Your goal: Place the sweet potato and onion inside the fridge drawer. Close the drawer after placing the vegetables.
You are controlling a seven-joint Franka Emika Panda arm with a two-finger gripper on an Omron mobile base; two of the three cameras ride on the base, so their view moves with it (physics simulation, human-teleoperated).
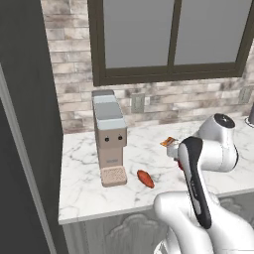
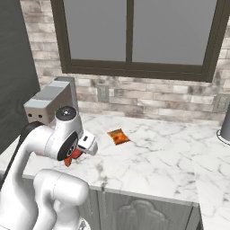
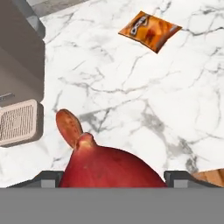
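While over the marble counter (image 3: 144,100):
Gripper (image 3: 113,177): clamped wide around the onion (image 3: 111,168).
Sweet potato (image 3: 68,126): flat on counter, just beyond onion.
Snack packet (image 3: 149,30): farther off.

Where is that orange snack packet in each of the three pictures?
Left base view: centre right, the snack packet peeks from behind the arm.
Right base view: mid-counter, left of centre.
Hand view: top, right of centre.
Shared landmark: the coffee machine, left of it.
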